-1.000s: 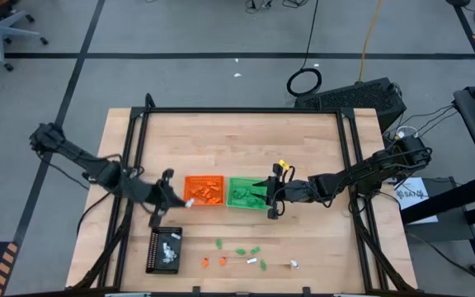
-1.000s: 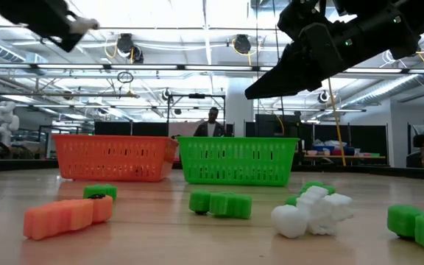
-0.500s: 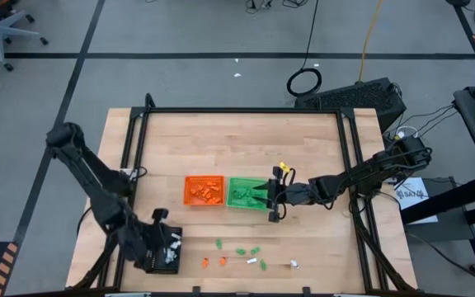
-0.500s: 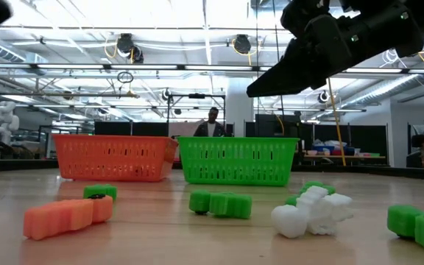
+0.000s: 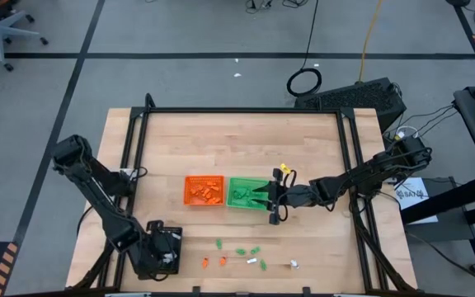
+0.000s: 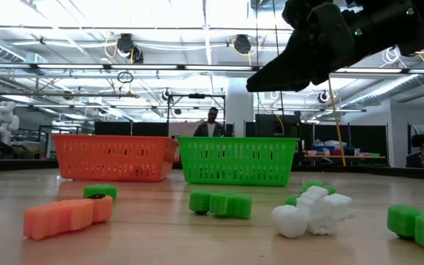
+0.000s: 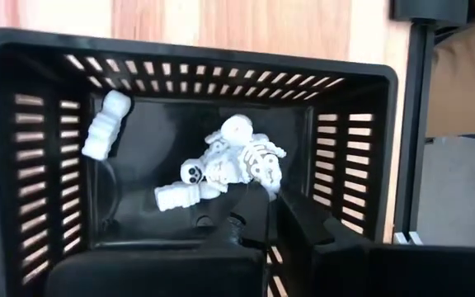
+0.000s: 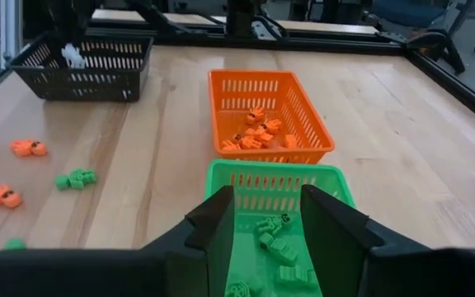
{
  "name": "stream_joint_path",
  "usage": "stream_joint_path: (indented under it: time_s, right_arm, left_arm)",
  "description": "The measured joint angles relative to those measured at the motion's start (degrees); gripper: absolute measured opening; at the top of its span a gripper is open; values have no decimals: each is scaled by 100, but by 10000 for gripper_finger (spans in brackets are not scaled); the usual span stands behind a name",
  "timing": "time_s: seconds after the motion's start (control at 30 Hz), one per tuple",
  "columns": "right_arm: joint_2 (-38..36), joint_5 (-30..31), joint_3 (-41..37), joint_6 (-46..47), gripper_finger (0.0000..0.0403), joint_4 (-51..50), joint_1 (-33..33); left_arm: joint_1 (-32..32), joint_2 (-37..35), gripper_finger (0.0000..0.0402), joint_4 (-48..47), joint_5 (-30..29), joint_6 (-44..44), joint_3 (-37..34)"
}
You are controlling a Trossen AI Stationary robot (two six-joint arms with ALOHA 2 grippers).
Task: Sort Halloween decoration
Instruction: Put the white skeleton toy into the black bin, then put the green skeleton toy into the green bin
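Halloween decoration (image 5: 239, 252) | left gripper (image 7: 258, 216) pinched shut, holding a white trinket, over black tray (image 7: 355, 132) | right gripper (image 8: 262, 221) spread above green tray (image 8: 336, 186) | trinkets scattered on table (image 5: 320, 140), look light, rigid; pinch across the body

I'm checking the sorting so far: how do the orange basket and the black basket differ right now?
The orange basket sits mid-table, touching the green basket; the black basket sits apart near the front left corner. The orange basket holds orange trinkets; the black basket holds white trinkets. The left end effector, shut, is over the black basket; no end effector is over the orange one. Both are slotted plastic baskets, partly filled.
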Motion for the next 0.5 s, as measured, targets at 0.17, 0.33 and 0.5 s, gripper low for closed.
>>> stream_joint_path:
  time_s: [0.17, 0.33, 0.5]
  right_arm:
    - [0, 4, 1, 54, 128, 115, 25]
    - [0, 4, 2, 60, 128, 137, 25]
    - [0, 4, 1, 57, 128, 137, 25]
  left_arm:
    - [2, -9, 39, 22, -41, 25, 0]
    - [4, -9, 82, -8, -621, 33, 0]
    - [128, -11, 116, -475, -1054, 39, 0]
